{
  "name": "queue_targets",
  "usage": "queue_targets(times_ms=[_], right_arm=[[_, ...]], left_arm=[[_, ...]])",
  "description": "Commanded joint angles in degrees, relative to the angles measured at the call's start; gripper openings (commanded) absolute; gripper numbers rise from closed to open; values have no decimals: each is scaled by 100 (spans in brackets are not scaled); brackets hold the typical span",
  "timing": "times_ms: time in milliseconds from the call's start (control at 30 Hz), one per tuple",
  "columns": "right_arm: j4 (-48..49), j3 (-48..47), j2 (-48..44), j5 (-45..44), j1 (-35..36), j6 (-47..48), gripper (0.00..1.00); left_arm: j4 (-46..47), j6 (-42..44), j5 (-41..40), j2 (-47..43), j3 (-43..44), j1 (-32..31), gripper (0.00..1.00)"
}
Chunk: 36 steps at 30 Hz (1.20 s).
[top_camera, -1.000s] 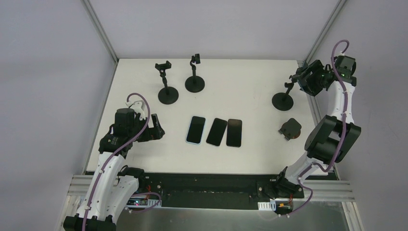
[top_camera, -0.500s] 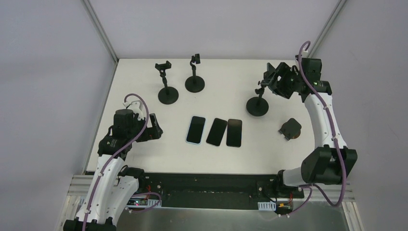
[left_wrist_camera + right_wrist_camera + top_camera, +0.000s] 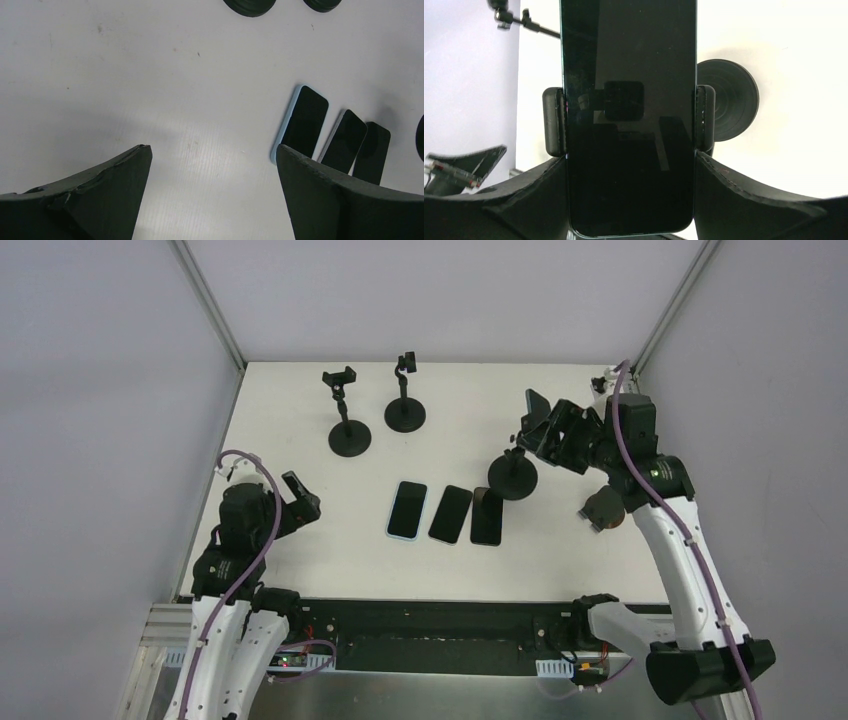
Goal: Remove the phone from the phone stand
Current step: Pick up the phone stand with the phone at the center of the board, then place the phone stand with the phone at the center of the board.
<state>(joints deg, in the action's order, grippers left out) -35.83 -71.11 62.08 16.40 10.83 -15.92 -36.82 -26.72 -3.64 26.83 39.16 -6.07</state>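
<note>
The right gripper [image 3: 550, 432] has swung in from the far right edge of the white worktop [image 3: 460, 440] toward the middle. The black round-based phone stand [image 3: 512, 480] has come along with it, and its base now sits just beside the three dark phones [image 3: 447, 513] lying flat. Whether that base rests on the worktop or hangs just off it, I cannot tell.

The black phone [image 3: 629, 115] is not out yet. From the wrist camera it sits in the stand's side clamp, with the fingers [image 3: 539, 185] pressed against its two long edges below the clamp. So the pair has been moved, not separated. I'd judge the pull from the clamp is yet to come and may need the base steadied.

The left gripper [image 3: 212, 150] has drawn back a little at the left, its fingers spread wide with nothing between them. Two bare black stands [image 3: 350, 438] wait at the far side.
</note>
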Motion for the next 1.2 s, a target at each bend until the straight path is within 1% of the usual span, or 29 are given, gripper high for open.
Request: queue_targets(times_ms=[0, 100, 300, 467, 567, 733, 867, 967, 1100, 1167], right_arm=[[358, 44, -792, -115, 593, -411, 15], [351, 327, -1134, -398, 1275, -681, 15], [422, 759, -1529, -1431, 2954, -1225, 15], [688, 898, -1352, -2611, 4427, -1577, 15], [852, 845, -1093, -3046, 5122, -1758, 16], [1498, 943, -708, -3387, 5676, -2119, 16], [1852, 756, -260, -3610, 6007, -2205, 17], [1948, 685, -10, -3935, 6177, -2510, 18], [2482, 981, 49, -4057, 6265, -3048, 19], [2496, 1073, 41, -4193, 6309, -3333, 19]], left_arm=[[-45, -363, 490, 9, 104, -37, 99], [-36, -301, 1067, 77, 246, -44, 99], [-28, -85, 1397, -54, 380, -44, 99], [-46, 60, 1644, -269, 416, -44, 99], [-37, 54, 1820, -279, 409, -49, 99], [-36, 163, 1898, -277, 430, -44, 99], [-36, 224, 2016, -266, 452, -44, 99], [-36, 240, 2103, -287, 461, -53, 99], [-27, 212, 2132, -265, 501, -61, 98], [-19, 211, 2129, -211, 558, -77, 98]])
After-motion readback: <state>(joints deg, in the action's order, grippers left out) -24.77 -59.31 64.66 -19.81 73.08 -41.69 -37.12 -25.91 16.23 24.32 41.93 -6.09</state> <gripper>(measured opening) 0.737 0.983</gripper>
